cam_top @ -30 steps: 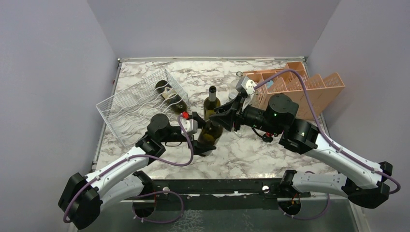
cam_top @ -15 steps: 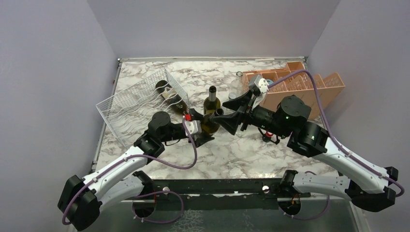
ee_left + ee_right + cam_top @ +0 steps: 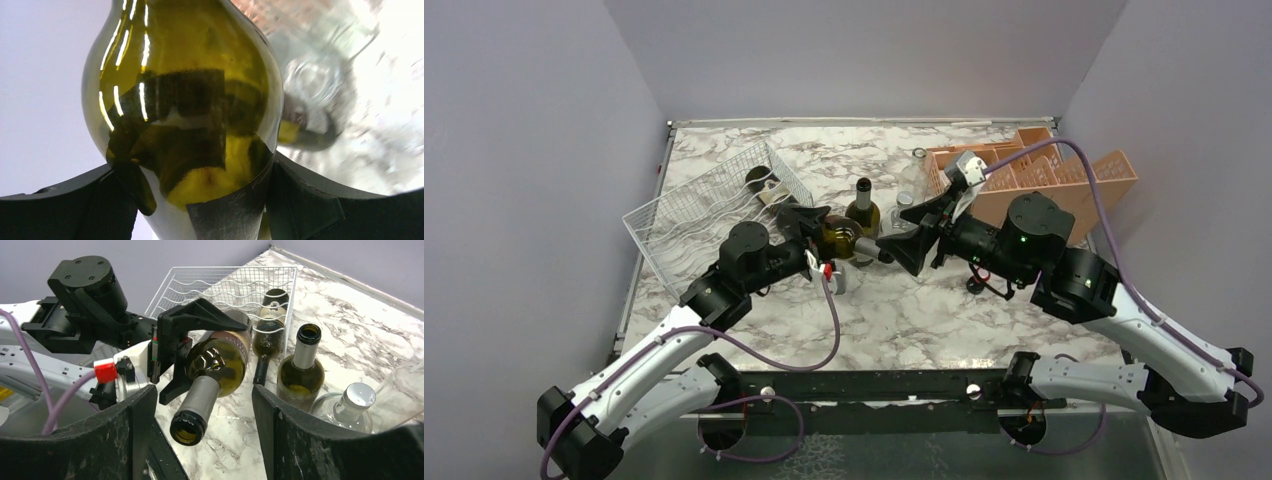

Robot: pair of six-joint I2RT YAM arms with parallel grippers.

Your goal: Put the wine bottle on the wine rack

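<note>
Left fingers (image 3: 196, 315) are clamped on the body of the wine bottle (image 3: 220, 362), which is held level above the table (image 3: 904, 310), just right of the wine rack (image 3: 694, 215). Right fingers (image 3: 135, 435) are spread wide on either side of its neck, with nothing gripped.

Left arm (image 3: 664, 345) and right arm (image 3: 1144, 325): white shell links, round black joint housings (image 3: 82, 275) with recessed screws. Purple cable (image 3: 832, 320) looped along each. Left pincer (image 3: 816, 232): black, angular; white wrist block, red cap (image 3: 105, 372). Right pincer (image 3: 894, 238): black, scuffed fingers (image 3: 290, 435); green light (image 3: 1025, 239) on the joint behind.
</note>
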